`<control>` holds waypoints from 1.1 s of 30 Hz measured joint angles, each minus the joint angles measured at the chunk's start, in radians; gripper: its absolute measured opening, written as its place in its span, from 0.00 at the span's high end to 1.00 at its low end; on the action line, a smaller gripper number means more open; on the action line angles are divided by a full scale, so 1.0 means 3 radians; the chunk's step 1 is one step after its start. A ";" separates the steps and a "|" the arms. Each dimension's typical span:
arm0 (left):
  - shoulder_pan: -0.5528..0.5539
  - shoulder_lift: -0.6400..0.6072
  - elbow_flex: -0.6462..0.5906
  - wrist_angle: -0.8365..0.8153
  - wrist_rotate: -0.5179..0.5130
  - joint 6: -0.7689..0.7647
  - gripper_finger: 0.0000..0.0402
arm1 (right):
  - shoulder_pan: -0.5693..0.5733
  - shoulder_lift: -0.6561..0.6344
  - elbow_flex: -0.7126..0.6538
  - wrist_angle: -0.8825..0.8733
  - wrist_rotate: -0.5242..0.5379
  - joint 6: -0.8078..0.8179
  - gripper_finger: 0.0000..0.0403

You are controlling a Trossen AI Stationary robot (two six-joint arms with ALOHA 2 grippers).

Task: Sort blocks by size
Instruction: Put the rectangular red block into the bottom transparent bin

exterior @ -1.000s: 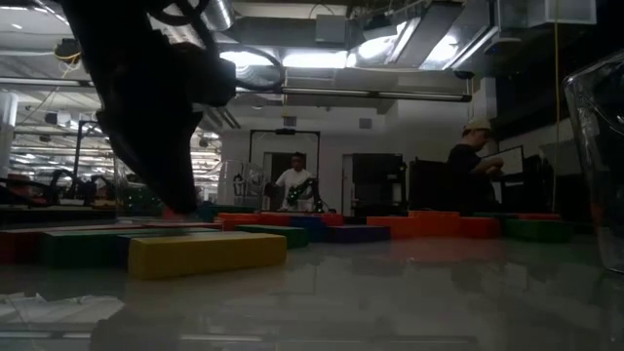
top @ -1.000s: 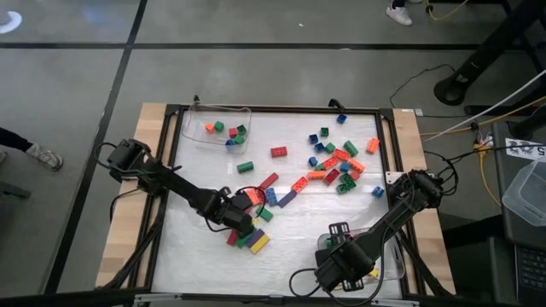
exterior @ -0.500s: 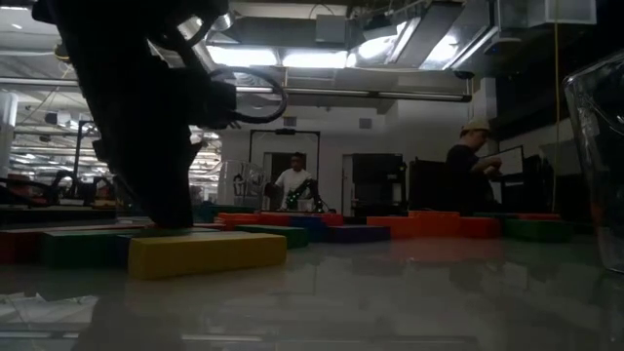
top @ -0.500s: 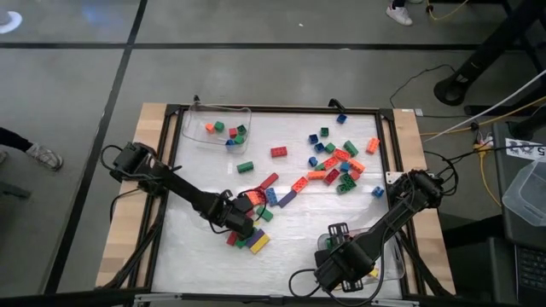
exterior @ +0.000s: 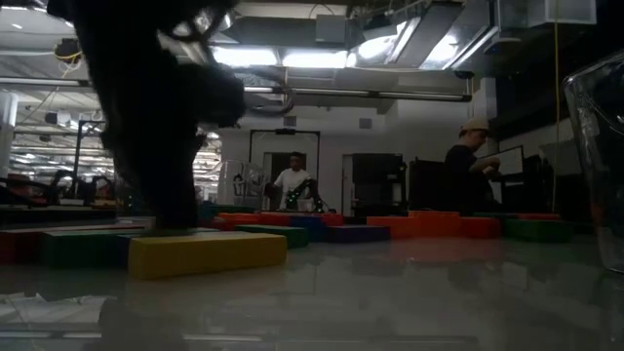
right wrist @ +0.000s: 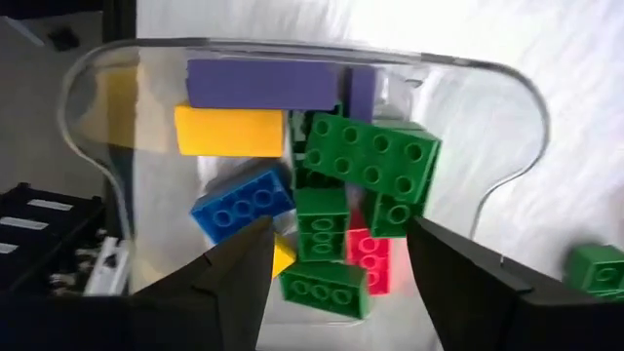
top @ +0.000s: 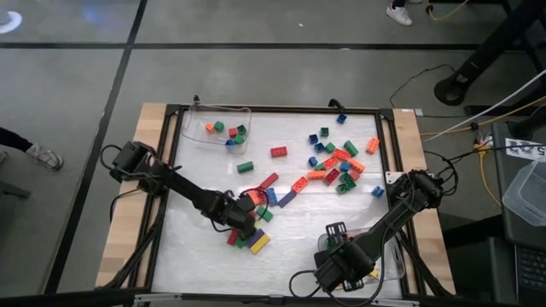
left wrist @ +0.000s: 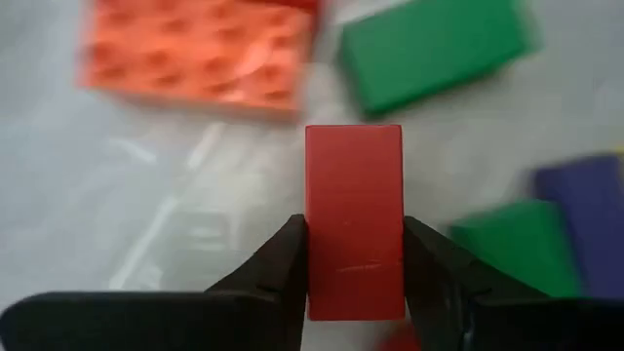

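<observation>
High view: the left gripper [top: 241, 223] sits low over a tight cluster of blocks [top: 256, 230] left of the table centre; the right gripper [top: 341, 271] waits over the clear tray [top: 394, 266] at the near right edge. A second clear tray [top: 193, 128] at the far left corner holds about six short blocks. Roughly twenty-five more lie loose across the far right half of the table [top: 299, 226]; an exact count cannot be made where they overlap. Risk: the cluster is crowded, so a lift may drag or topple neighbouring blocks and scatter them. Low view: a yellow block [exterior: 207, 252] lies nearest the camera, with a row of green, red, blue, purple and orange blocks behind it; the left arm stands as a dark mass above them. Two persons appear in the room beyond. Left wrist view: the jaws are narrow and press both sides of one red block [left wrist: 354, 220], which is held clear of the table. Beside it lie one orange block [left wrist: 200, 54], two green blocks and one purple block. Risk: the grip falls near the red block's end, so it may pivot or slip. Right wrist view: the jaws stand wide, holding nothing, above the tray, which contains about four green, two purple, one yellow, one blue and one red block, with a further yellow piece partly hidden. One green block lies outside the tray.
</observation>
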 joint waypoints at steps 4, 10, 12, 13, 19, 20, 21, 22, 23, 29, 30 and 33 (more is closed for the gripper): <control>0.0011 -0.0213 0.0112 0.0121 0.0288 0.0168 0.72 | 0.0000 0.0000 0.0000 -0.0012 0.0207 -0.0077 0.42; 0.0018 -0.0404 0.0141 0.0901 0.0621 0.0415 0.72 | 0.0000 0.0000 0.0000 -0.0024 0.0307 -0.0120 0.42; 0.0015 -0.0408 0.0142 0.1239 0.0723 0.0469 0.72 | 0.0000 0.0000 0.0000 -0.0025 0.0356 -0.0120 0.42; 0.0014 -0.0404 0.0141 0.1395 0.0761 0.0516 0.72 | 0.0000 0.0000 0.0000 -0.0028 0.0383 -0.0120 0.42; 0.0015 -0.0384 0.0141 0.1825 0.0817 0.0644 0.71 | 0.0000 0.0005 0.0096 -0.0394 0.0422 -0.0106 0.42; 0.0015 -0.0370 0.0141 0.1863 0.0816 0.0646 0.71 | 0.0004 0.0005 0.0138 -0.0461 0.0424 -0.0104 0.42; 0.0015 -0.0364 0.0141 0.1887 0.0817 0.0642 0.71 | 0.0013 0.0005 0.0186 -0.0474 0.0443 -0.0104 0.42; 0.0015 -0.0362 0.0141 0.1887 0.0816 0.0640 0.71 | 0.0023 0.0005 0.0238 -0.0452 0.0510 -0.0118 0.42; 0.0015 -0.0347 0.0140 0.1926 0.0816 0.0645 0.71 | 0.0029 0.0005 0.0298 -0.0446 0.0590 -0.0175 0.42; 0.0015 -0.0310 0.0141 0.2128 0.0817 0.0674 0.70 | 0.0095 -0.0001 0.0545 -0.0182 0.1811 -0.0695 0.42; 0.0015 -0.0307 0.0141 0.2161 0.0819 0.0674 0.70 | 0.0090 -0.0001 0.0549 -0.0091 0.2020 -0.0823 0.42; 0.0012 -0.0307 0.0141 0.2285 0.0870 0.0669 0.71 | 0.0062 -0.0001 0.0551 0.0255 0.2342 -0.1285 0.42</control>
